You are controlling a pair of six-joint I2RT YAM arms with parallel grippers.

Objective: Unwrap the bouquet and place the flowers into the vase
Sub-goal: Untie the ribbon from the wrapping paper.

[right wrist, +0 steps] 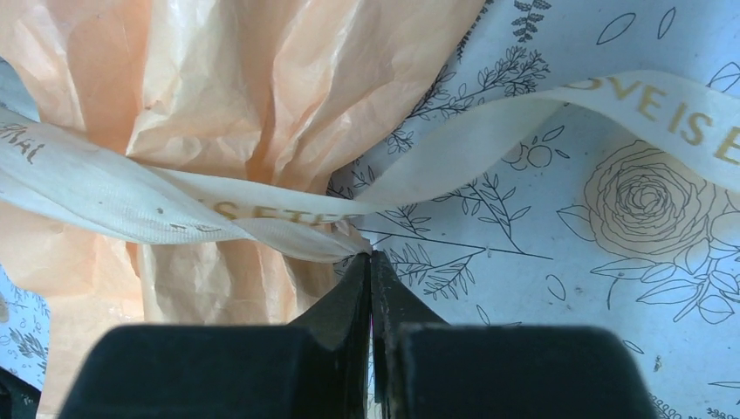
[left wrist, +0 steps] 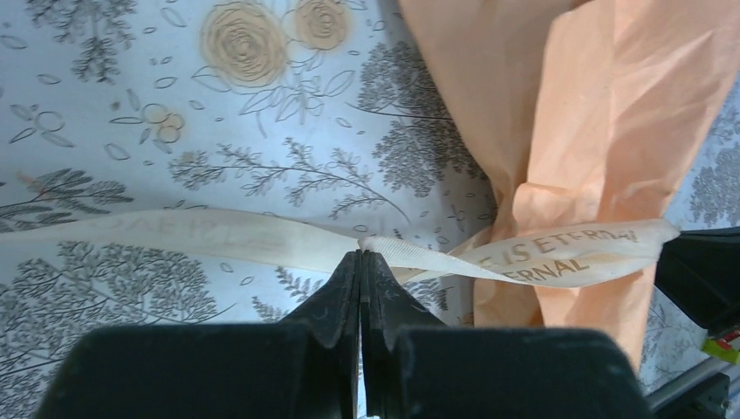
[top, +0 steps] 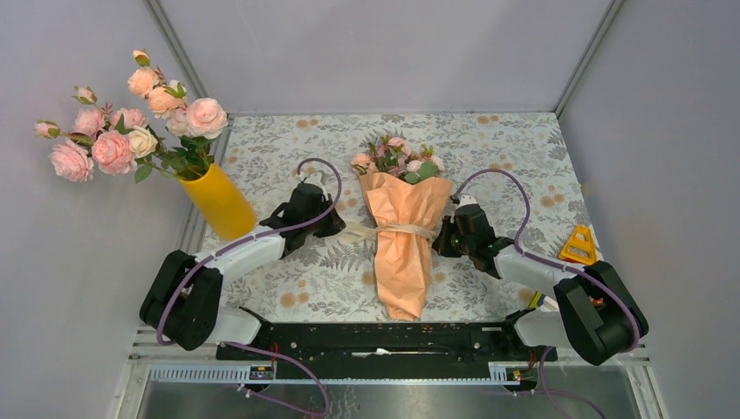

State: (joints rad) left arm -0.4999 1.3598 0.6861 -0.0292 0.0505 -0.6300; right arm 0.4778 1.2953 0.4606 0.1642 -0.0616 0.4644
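Both grippers pinched shut on the ribbon, one on each side of the bouquet.

The bouquet lies between my arms, its long axis running away from my bases, with the flowers at the far end and the paper point toward me. My left gripper nips the ribbon just left of the paper and my right gripper nips it just right, so I judge the pull goes outward, across that axis. The vase stands far left, nearer my left arm, with big roses crowding its mouth. A yellow triangle sits off to the right.
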